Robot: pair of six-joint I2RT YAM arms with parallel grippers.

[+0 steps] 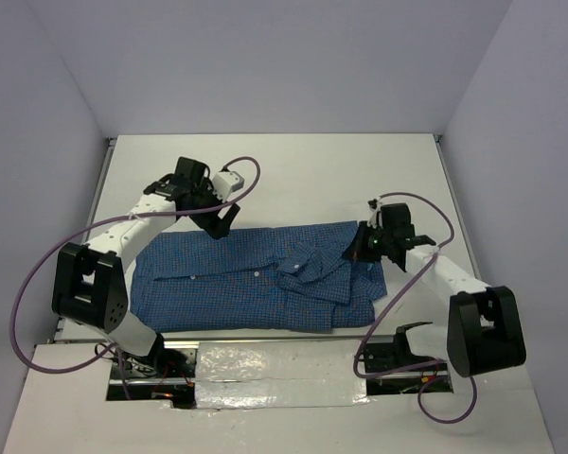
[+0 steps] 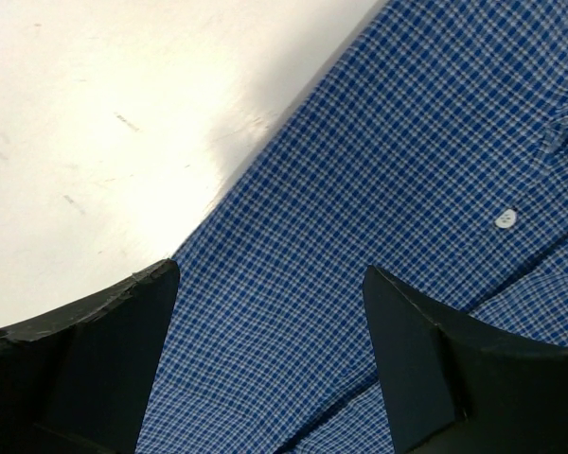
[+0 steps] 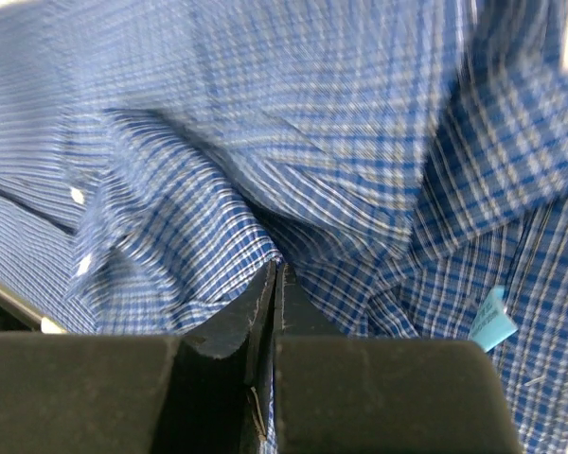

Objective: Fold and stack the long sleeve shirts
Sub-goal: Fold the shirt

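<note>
A blue, finely checked long sleeve shirt (image 1: 246, 284) lies spread out on a white surface (image 1: 293, 170) between two robot arms.

The left fingers (image 1: 221, 221) are spread wide and hold nothing. They hang over the shirt's far edge. Seen from the left wrist, flat checked cloth (image 2: 407, 170) fills the gap between these fingers (image 2: 104, 350). A small white button (image 2: 505, 218) lies beyond the fingertips, and the bare surface (image 2: 95, 123) begins off to one side.

The right fingers (image 3: 275, 322) are pressed together on the shirt, with a raised fold of its cloth (image 3: 265, 142) pinched at their tips. The cloth bunches up just ahead of them, partly blurred. A pale blue label (image 3: 492, 323) shows just beside these fingers. From above, they (image 1: 358, 250) sit at the shirt's end, near the collar (image 1: 298, 265).
</note>
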